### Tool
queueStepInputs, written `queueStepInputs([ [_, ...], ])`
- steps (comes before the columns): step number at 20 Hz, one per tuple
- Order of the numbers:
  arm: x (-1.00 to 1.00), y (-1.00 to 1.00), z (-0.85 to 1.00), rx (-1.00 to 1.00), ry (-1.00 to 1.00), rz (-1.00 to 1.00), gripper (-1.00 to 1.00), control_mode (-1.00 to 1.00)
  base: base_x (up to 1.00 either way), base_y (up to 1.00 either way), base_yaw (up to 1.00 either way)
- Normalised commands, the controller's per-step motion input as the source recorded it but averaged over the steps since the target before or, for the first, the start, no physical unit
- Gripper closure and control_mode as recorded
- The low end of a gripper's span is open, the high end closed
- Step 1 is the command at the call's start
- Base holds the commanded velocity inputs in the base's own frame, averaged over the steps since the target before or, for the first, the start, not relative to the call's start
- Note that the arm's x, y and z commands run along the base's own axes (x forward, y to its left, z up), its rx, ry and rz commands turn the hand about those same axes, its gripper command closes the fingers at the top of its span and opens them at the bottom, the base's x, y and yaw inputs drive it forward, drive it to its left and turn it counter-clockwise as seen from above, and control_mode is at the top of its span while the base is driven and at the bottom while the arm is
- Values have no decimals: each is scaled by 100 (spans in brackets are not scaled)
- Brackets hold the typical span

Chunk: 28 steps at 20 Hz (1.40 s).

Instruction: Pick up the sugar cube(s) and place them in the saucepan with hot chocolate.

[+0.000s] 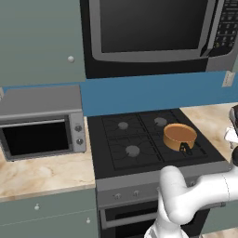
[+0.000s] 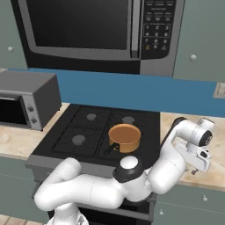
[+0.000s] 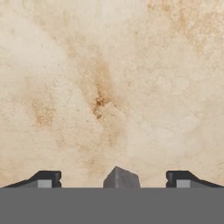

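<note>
The saucepan [image 2: 125, 137] sits on the stove's [image 2: 88, 132] front right burner, handle toward the front. The arm bends right over the counter [image 2: 206, 169], gripper [image 3: 113, 179] pointing down, fingers wide apart, a small grey lump [image 3: 121, 178] between them.

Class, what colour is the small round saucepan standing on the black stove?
The small round saucepan is orange-copper with a brown top; the right base view shows it best.

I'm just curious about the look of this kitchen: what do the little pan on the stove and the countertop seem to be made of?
The saucepan looks like copper: its wall has a smooth orange-metal sheen, with a dark handle. Its flat brown top looks like a liquid filling. The countertop looks like polished stone, perhaps marble: beige with mottled brown veins. As a rendered scene, both are only appearances.
</note>
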Motion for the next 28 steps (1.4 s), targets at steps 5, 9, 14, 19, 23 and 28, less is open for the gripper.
queueStepInputs([
  [5, -9, 0, -9, 0, 0, -3, 100, -100, 0, 0, 0],
  [9, -19, 0, -1, 0, 0, -7, 100, -100, 0, 0, 0],
  [14, -19, 0, 0, 0, 1, -6, 100, -100, 0, 0, 0],
  [19, -5, 7, 3, 0, -3, -1, 100, -100, 0, 0, 0],
  [23, -1, 57, 42, -9, -28, 6, 100, -100, 0, 0, 0],
  [28, -23, 100, 63, -22, -32, 21, 100, -100, 0, 0, 0],
])
